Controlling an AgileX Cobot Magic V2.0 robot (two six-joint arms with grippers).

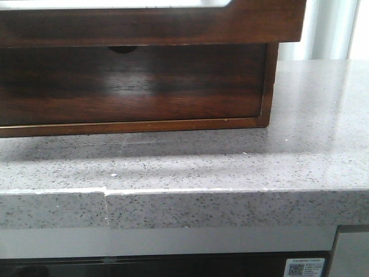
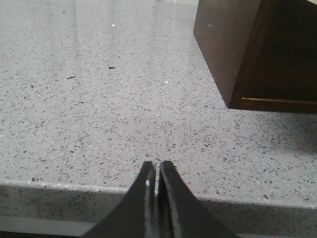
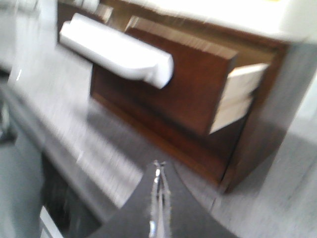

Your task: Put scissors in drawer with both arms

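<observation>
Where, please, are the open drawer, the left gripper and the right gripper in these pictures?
drawer (image 3: 188, 84): right wrist view, on its dark-brown wood front, pulled out of the cabinet.
left gripper (image 2: 157, 173): left wrist view, between its closed fingertips, over the counter edge.
right gripper (image 3: 157, 171): right wrist view, between its closed fingertips.

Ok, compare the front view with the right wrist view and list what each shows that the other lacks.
Only the front view shows the lower drawer front with its half-round notch and the countertop's front edge. Only the right wrist view, which is blurred, shows the right gripper, its fingers together, a white object over the drawer, and the drawer's pale side panel, pulled out. Both show the pulled-out drawer and grey speckled countertop. Scissors appear in neither.
</observation>
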